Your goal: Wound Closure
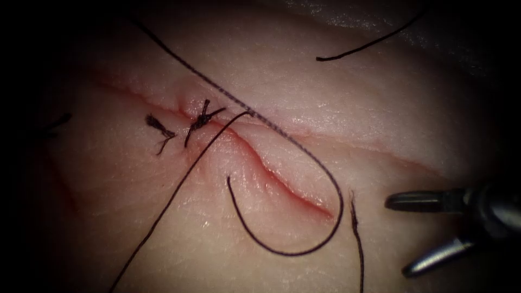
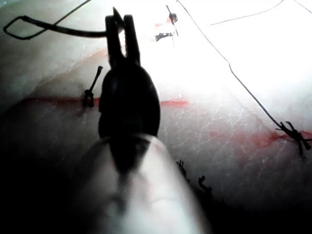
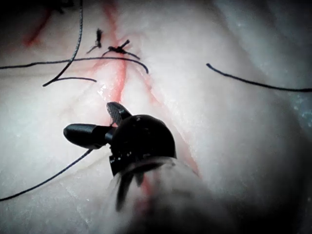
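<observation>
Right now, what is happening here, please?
The right end effector hovers open and empty, to the right of the cut. A thin curved arc, a loop of thread, seems to lie loose on the tissue around the cut's right end. It trails on across the cut. One knot already sits on the cut. A dark strand meets the left end effector; I cannot tell whether it is held.

Light falls brightest just left of the open jaws and fades into a black surround. Behind them, a dim grey wrinkled sheet (image 1: 391, 16) lies in shadow.
</observation>
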{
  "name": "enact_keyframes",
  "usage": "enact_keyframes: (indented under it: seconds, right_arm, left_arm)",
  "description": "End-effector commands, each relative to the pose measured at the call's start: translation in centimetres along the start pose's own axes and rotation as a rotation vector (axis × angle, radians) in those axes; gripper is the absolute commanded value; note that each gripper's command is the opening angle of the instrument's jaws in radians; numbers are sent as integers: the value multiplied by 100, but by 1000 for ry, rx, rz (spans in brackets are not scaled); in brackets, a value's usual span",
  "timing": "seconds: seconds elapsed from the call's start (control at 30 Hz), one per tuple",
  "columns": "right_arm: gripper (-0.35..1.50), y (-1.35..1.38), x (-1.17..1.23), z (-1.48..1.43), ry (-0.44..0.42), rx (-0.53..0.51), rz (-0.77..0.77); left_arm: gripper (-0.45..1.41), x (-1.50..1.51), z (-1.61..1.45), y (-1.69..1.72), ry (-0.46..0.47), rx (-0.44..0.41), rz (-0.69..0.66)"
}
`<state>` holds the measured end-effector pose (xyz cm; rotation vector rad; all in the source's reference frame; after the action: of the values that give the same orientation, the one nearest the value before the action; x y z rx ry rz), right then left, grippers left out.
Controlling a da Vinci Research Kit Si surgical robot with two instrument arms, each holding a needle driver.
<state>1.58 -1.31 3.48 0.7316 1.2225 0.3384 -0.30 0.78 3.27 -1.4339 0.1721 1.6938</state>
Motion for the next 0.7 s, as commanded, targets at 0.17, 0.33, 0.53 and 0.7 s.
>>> enact_keyframes:
  seconds: [0.17, 0.33, 0.53, 0.7]
  right_arm:
    - [148, 29, 9, 27, -43, -143, -224]
    - [138, 44, 13, 78, -62, -249, -362]
    - [130, 55, 2, 117, -76, -292, -426]
    - [126, 62, -18, 160, -99, -349, -485]
  left_arm:
    - [-45, -8, 9, 9, 16, -33, -1]
    - [-45, -8, 13, 14, 16, -47, -1]
    - [-45, -9, 15, 16, 17, -49, -1]
    - [-45, -12, 25, 25, 20, -64, 1]
